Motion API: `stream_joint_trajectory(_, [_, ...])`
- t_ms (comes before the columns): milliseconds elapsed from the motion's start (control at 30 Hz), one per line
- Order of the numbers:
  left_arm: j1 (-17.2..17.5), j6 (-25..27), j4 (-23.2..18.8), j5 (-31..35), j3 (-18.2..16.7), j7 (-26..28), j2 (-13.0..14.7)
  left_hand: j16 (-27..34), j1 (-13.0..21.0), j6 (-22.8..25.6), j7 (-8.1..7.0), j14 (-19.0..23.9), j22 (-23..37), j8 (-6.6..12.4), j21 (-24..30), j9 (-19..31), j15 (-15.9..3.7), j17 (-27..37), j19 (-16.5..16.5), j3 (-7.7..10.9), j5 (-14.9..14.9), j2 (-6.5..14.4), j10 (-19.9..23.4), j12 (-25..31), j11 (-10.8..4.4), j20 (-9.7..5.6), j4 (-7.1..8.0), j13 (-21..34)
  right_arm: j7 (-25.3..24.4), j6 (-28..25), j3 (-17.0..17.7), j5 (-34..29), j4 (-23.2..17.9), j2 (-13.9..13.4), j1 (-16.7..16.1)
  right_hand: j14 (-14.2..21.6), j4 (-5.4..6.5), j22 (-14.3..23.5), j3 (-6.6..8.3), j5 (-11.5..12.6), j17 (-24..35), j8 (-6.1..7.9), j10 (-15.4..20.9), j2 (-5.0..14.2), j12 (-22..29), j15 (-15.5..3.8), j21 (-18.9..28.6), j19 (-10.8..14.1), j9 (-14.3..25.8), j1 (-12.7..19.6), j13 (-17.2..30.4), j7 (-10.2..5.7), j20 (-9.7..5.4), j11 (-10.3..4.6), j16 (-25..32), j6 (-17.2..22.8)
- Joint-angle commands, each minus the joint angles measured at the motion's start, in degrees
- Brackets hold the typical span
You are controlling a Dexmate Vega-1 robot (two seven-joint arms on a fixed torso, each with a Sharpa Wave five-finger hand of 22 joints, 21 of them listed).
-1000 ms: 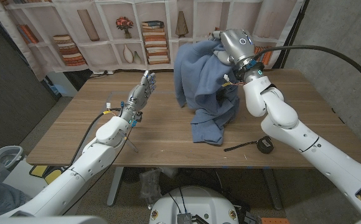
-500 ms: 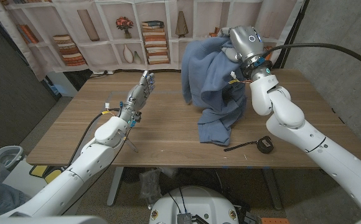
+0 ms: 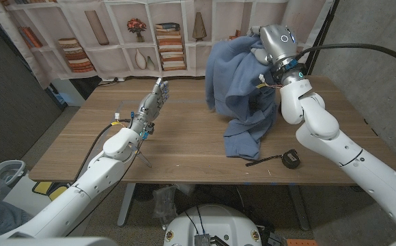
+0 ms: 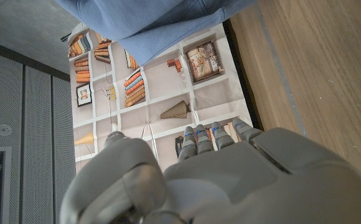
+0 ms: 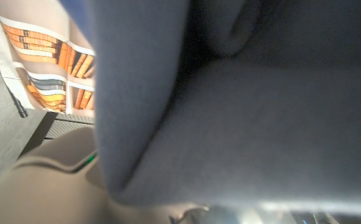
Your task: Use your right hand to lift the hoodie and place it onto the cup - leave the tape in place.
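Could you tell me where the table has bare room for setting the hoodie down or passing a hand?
Bare wood lies between the left hand and the hoodie, and along the front edge of the table. It is crowded on the right, where the hoodie's hem drags beside the tape measure.

Soft, matt blue cloth hoodie (image 3: 242,89) hangs over a smooth wood-grain desk (image 3: 184,137); beside it, glossy white plastic arm shells (image 3: 334,147) gleam.

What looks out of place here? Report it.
No cup shows on the table. The hoodie, gripped by the right hand, hangs with its hem dragging on the wood beside the tape.
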Motion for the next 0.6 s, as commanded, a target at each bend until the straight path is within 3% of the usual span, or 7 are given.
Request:
stream_joint_trajectory(33, [-1.7,0.3,2.0,-0.2,0.8,-1.1,-0.7,0.2,0.2,0.3,0.07,-0.3,0.2,-0.12,0.2,0.1,0.0,0.1,-0.4,-0.37,0.0,0.4,0.1,0.0,-0.2,0.04,-0.09,0.1,-0.3,-2.2,1.3,0.4,-0.5,-0.4,-0.1,0.5,-0.13,-0.1,-0.32,0.3,0.1,0.14,0.7,7.69,-0.4,-0.06,0.6,0.5,0.2,8.3,0.3,-0.12,-7.03,0.08,0.1,0.3])
stream_joint_trajectory(600, [-3.0,0.2,3.0,0.0,1.3,-1.5,-1.3,0.2,0.3,0.3,0.04,-0.3,0.2,-0.14,0.1,0.2,0.0,0.1,-0.5,-0.57,0.0,0.5,0.1,0.0,0.02,0.26,-0.08,0.1,-2.2,-4.9,3.5,1.7,-1.1,-0.6,-1.2,0.7,-0.1,-0.8,-0.45,0.3,0.1,0.07,0.9,7.79,-0.9,-0.06,1.0,0.5,0.4,8.3,0.6,-0.19,-7.03,0.05,0.3,0.1])
